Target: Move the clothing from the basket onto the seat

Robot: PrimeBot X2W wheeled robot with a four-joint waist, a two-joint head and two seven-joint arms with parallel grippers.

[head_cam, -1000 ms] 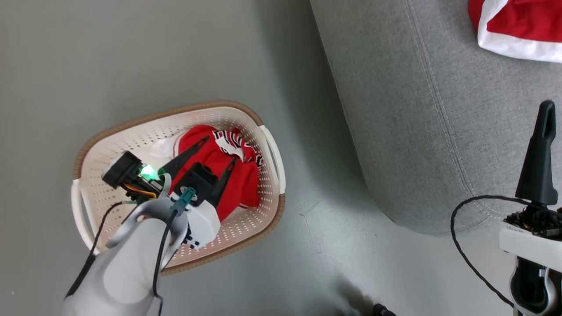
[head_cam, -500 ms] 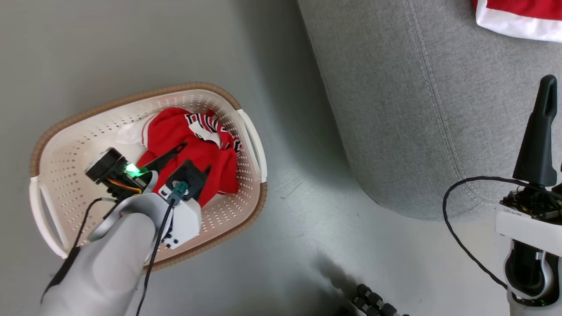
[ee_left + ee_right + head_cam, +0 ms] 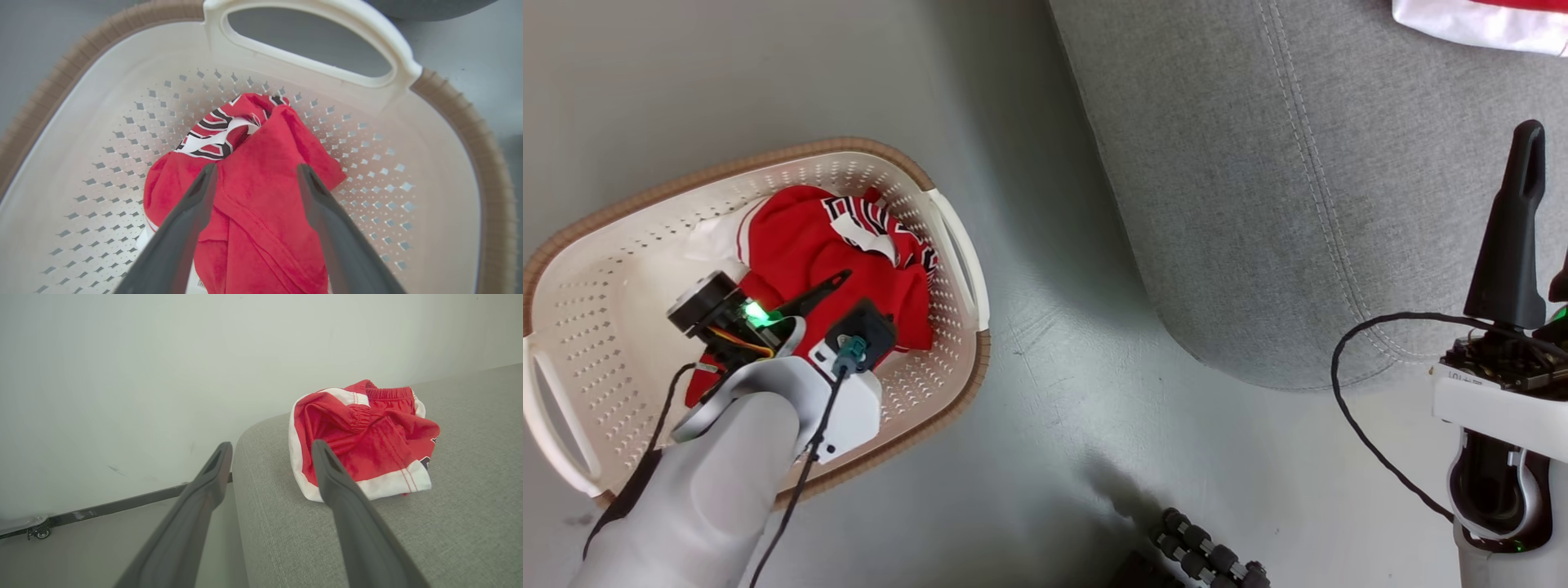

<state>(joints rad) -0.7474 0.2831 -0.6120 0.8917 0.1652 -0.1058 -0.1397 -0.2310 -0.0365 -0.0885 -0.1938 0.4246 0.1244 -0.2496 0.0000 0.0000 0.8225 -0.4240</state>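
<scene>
The left fingers (image 3: 184, 232) stand wide open inside the basket (image 3: 122, 102), one on each side of a fold of the red jersey (image 3: 261, 196), which lies crumpled on the basket floor near the handle. If they close too high, I think only a thin fold is caught and the jersey may slip off at the basket rim; too deep, a tip may hook a basket hole. The right fingers (image 3: 202, 498), open and empty, hang well apart from the basket over the seat (image 3: 1298, 204), where a red garment (image 3: 359, 449) lies.
</scene>
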